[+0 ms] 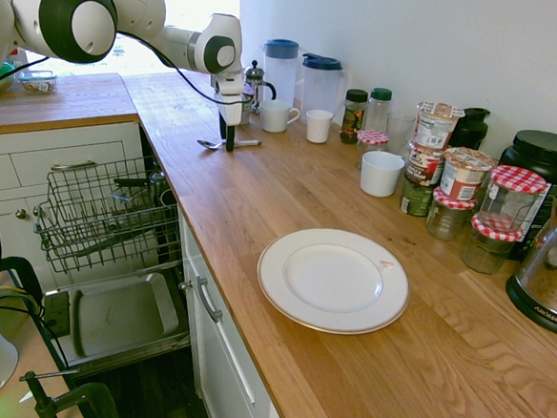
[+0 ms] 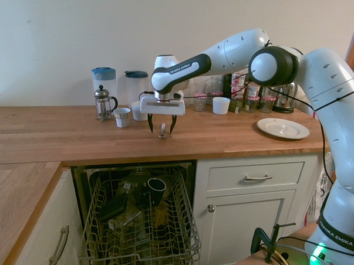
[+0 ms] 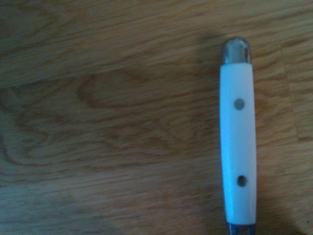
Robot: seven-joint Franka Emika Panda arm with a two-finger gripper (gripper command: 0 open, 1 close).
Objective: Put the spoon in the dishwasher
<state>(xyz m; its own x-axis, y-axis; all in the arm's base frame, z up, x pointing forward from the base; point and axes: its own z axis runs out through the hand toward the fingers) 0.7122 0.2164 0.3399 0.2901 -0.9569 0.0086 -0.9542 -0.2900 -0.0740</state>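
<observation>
White arm point(image 2: 239, 53) stretched out level; wrist pointing straight down; gripper point(image 2: 161, 130) jaws spread wide.

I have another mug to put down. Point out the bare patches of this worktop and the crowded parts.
Bare wood lies between the white plate and the white cup, and along the worktop's front edge between plate and spoon. The open gripper hangs over the spoon. It is crowded along the wall: jugs, jars, kettle.

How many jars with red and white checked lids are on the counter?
3, maybe more hidden. One checked-lid jar stands by the black tub, a lower one sits in front of it, and a small one is further back, behind the white cup.
</observation>
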